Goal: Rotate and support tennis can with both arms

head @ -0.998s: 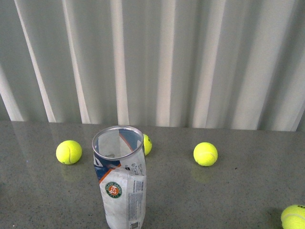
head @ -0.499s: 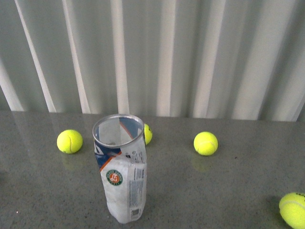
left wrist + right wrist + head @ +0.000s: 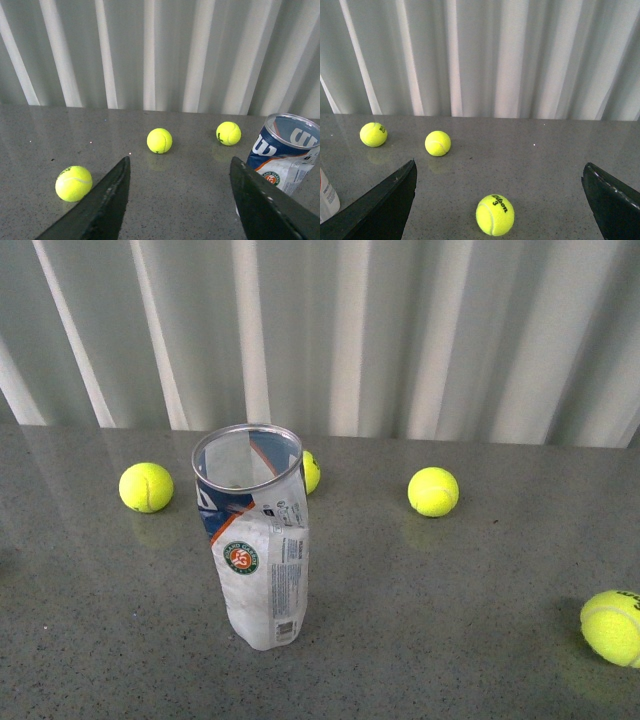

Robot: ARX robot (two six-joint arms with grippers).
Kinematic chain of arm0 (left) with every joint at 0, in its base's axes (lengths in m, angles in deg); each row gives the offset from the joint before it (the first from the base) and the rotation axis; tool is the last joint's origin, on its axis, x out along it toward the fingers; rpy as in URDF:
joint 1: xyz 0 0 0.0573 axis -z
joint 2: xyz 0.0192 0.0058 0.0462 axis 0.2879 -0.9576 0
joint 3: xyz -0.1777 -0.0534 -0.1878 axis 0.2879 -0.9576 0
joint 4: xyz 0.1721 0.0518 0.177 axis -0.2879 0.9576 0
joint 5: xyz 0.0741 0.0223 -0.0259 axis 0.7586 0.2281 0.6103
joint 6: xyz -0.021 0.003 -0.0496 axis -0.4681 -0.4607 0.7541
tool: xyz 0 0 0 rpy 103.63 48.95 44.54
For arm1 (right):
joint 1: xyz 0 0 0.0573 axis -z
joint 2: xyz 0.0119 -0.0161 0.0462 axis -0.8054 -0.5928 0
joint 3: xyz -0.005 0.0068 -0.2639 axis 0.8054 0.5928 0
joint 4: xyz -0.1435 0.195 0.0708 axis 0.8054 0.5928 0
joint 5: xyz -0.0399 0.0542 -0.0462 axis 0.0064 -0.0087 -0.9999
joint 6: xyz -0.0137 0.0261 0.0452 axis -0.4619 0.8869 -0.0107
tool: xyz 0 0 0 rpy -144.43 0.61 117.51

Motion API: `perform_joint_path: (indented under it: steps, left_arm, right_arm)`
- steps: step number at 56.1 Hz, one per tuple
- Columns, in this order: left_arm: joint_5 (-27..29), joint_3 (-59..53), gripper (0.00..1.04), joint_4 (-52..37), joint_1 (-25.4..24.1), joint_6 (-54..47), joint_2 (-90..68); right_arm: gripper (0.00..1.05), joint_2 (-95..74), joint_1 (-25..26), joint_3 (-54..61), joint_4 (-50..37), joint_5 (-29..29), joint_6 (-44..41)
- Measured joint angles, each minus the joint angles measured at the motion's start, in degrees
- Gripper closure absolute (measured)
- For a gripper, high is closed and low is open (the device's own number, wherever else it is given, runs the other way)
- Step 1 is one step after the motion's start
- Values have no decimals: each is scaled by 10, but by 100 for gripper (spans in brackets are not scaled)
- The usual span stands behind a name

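Note:
The tennis can stands upright on the grey table, open end up, its white, navy and orange label crumpled. It also shows in the left wrist view, beside one finger, and as a sliver in the right wrist view. My left gripper is open and empty, with bare table between its fingers. My right gripper is open, wide apart around a tennis ball lying on the table without touching it. Neither arm shows in the front view.
Several yellow-green tennis balls lie on the table: one left of the can, one behind it, one to the right, one at the right edge. A white pleated curtain closes the far side.
The front view has tilted down: the can, the balls and the table's far edge sit higher in the picture, and the can's base now shows. The objects themselves have not moved.

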Motion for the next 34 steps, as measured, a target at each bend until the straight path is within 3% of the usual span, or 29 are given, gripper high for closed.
perform_joint_path:
  steps: [12,34]
  left_arm:
    - [0,0,5,0,0,0,0]
    - [0,0,7,0,0,0,0]
  right_arm:
    - [7,0,0,0,0,0,0]
    - [7,0,0,0,0,0,0]
